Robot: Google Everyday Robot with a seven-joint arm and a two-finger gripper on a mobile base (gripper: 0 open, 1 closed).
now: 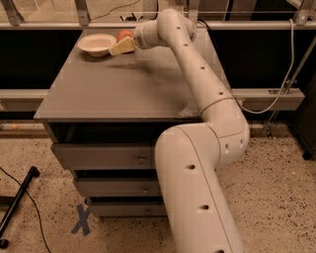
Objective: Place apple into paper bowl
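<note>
The red apple (125, 35) is at the far end of the grey table (123, 84), just right of the off-white paper bowl (97, 44). The bowl holds nothing. My gripper (121, 46) reaches across the table to the apple, and its pale yellow finger lies in front of the apple's lower half and hides it. The gripper's tip is right beside the bowl's right rim. I cannot tell whether the apple rests on the table or is held.
The table is a drawer cabinet with several drawers (103, 158) in front. A railing with metal posts (81, 10) runs behind it. A white cable (289, 69) hangs at the right. A black stand leg (19, 197) lies on the floor at the left.
</note>
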